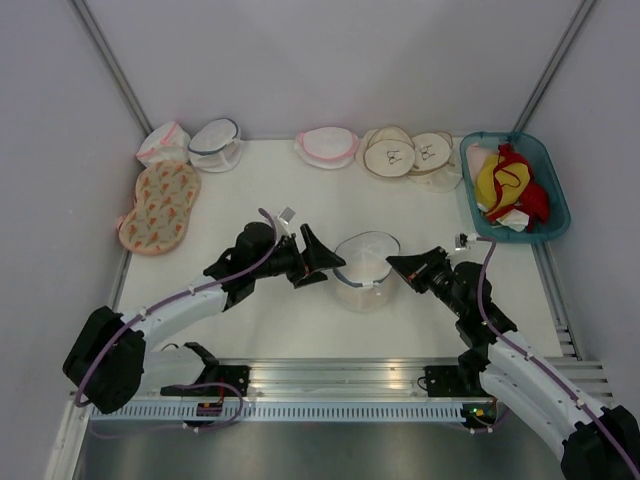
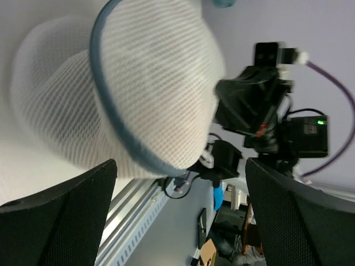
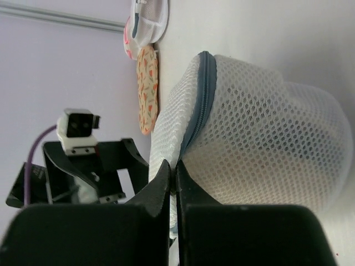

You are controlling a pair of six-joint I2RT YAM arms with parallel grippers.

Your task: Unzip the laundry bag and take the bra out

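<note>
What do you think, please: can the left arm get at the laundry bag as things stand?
Probably yes. The left gripper is open beside the laundry bag, jaws facing its mesh side with nothing between them; the right gripper, shut at the opposite side, leaves that approach free.

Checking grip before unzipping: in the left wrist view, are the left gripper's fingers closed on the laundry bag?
No, the left gripper is wide open, its fingers far apart with the laundry bag ahead.

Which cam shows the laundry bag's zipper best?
Right wrist: the zipper runs close and sharp along the laundry bag. Left wrist shows only a blurred blue edge; top external shows the bag small, from above.
</note>
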